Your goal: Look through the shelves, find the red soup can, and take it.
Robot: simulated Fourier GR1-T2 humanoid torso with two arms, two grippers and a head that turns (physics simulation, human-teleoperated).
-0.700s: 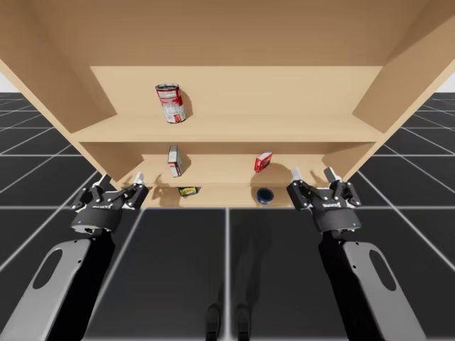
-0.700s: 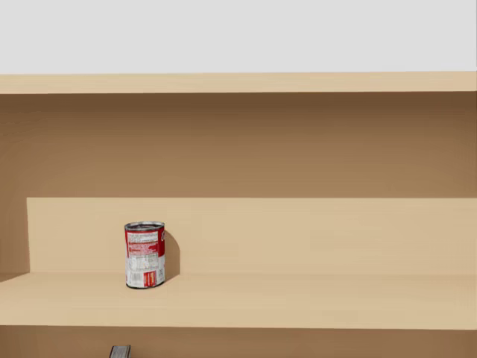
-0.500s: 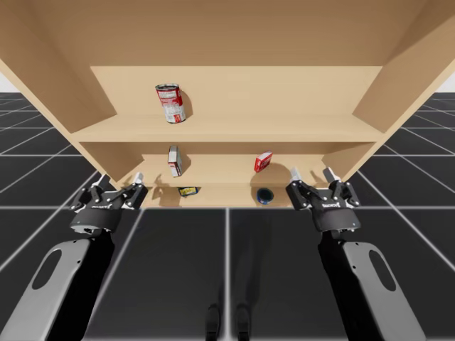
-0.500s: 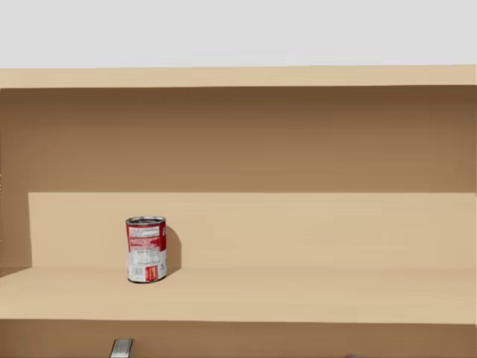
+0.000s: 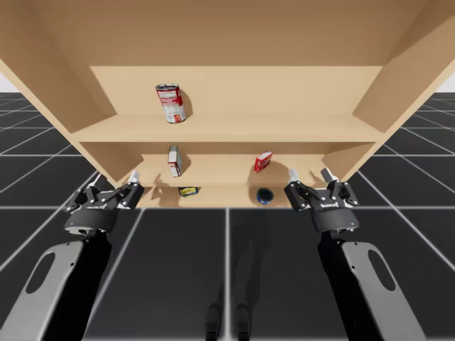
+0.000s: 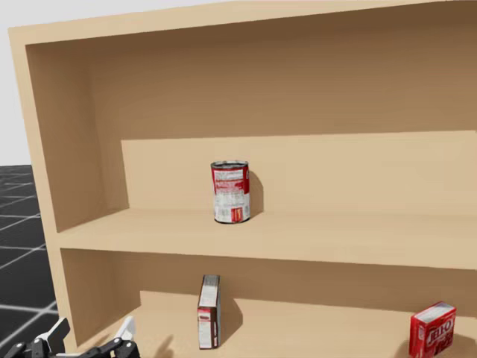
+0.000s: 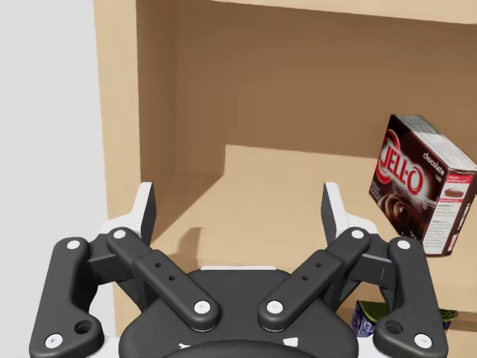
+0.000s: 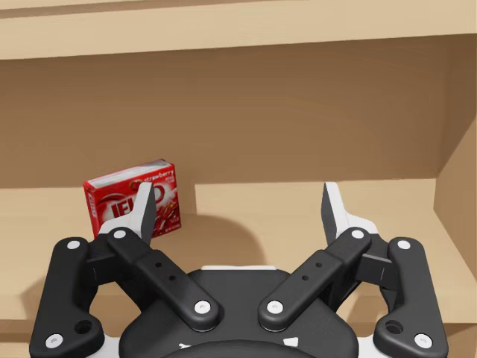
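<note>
The wooden shelf unit [image 5: 284, 89] holds the red soup can [image 5: 170, 103] upright on its upper shelf, toward the left; on the shelf below stand a brown box [image 5: 174, 161] and, well apart to its right, a red box [image 5: 263, 161]; since the earlier pictures the robot's head has turned, while can and boxes kept their places; the left gripper [image 5: 111, 185] has sunk slightly; it and the right gripper [image 5: 308, 174] hover before the middle shelf, fingers spread wide, holding nothing, well below the can.
</note>
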